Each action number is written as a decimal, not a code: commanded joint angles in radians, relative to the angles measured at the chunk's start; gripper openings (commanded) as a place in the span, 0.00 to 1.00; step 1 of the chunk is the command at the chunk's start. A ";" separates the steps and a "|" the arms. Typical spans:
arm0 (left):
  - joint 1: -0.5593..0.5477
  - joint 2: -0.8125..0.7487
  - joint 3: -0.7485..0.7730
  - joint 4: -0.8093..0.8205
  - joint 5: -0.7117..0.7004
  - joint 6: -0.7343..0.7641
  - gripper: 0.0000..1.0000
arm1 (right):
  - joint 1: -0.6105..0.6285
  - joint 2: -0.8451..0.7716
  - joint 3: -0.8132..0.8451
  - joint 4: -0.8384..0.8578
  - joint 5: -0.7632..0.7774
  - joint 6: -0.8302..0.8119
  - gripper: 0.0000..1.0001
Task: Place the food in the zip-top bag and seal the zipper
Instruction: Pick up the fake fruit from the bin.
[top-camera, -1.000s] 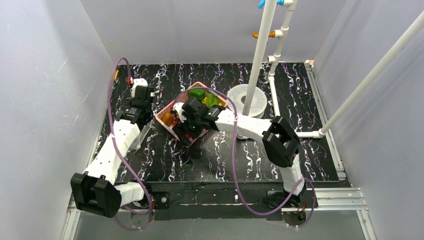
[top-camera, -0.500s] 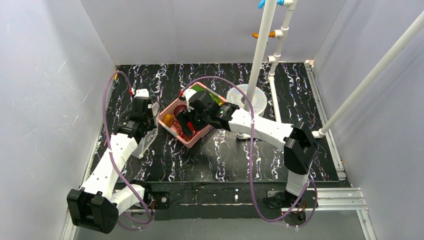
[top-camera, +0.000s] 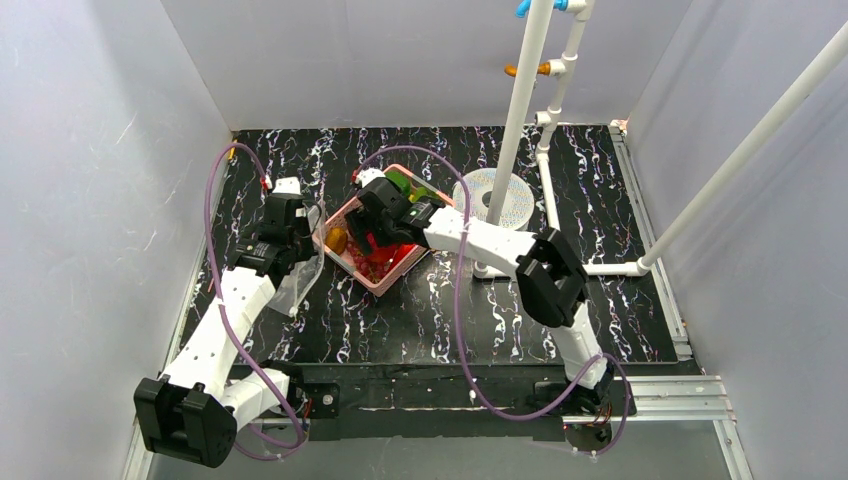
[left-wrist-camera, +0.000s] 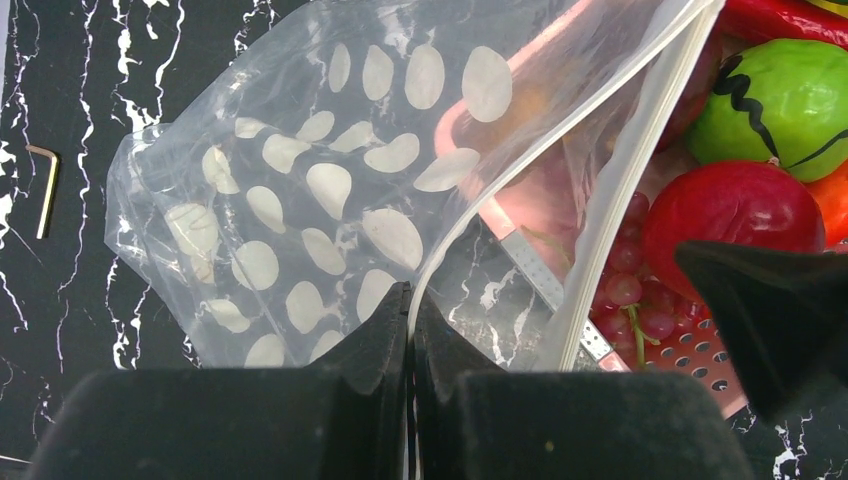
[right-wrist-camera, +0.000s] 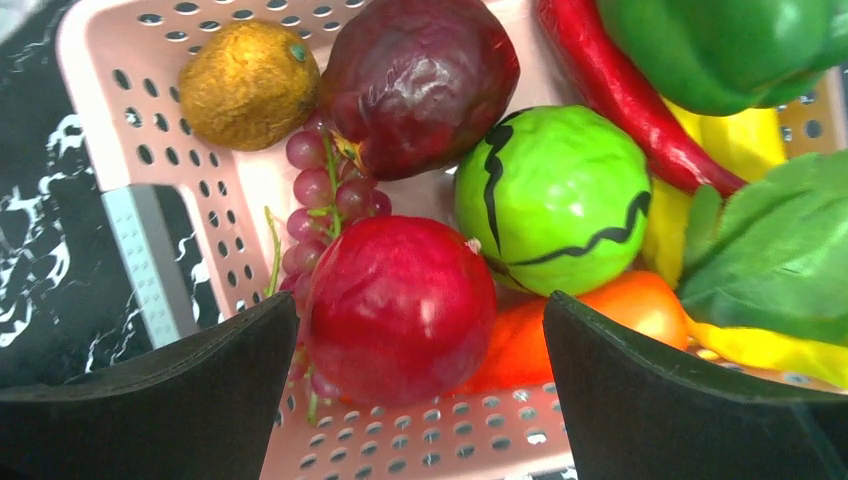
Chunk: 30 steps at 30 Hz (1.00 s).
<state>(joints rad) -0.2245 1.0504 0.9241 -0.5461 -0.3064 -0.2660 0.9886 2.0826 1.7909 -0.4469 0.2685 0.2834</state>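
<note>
While the pink basket (right-wrist-camera: 130, 110) holds all the food, the biggest risk lies with the basket itself. It sits loose on the table (top-camera: 450, 310), and the right gripper (right-wrist-camera: 420, 298) reaches low among the pieces, its jaws spread wide on either side of the red apple (right-wrist-camera: 400, 310). A push down or sideways would likely shove or tip the basket.

Next, the zip-top bag (left-wrist-camera: 300, 200) hangs just beside the basket with nothing visible inside. The left gripper (left-wrist-camera: 410, 300) is pinched tight on only one lip of its mouth. Floppy film held at a single spot could sag closed, so a carried piece may strike plastic and fall.

The apple is glossy and round, and a narrow pinch might squirt it out. The grapes (right-wrist-camera: 320, 190) touch it, so their stem could snag and come along. The zipper (left-wrist-camera: 625, 180) lies unsealed, and a tug could slip it from the left grasp.
</note>
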 joint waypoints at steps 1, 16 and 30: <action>0.002 -0.007 -0.008 0.006 0.022 -0.008 0.00 | 0.002 0.040 0.058 0.004 0.028 0.037 0.93; 0.003 -0.006 -0.012 0.012 0.028 -0.007 0.00 | 0.003 0.012 -0.034 0.030 -0.045 0.036 0.97; 0.002 0.006 -0.011 0.019 0.113 -0.004 0.00 | 0.002 -0.155 -0.113 0.123 -0.087 0.004 0.18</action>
<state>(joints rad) -0.2245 1.0595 0.9241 -0.5358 -0.2453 -0.2695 0.9886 2.0562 1.6864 -0.4121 0.2132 0.2970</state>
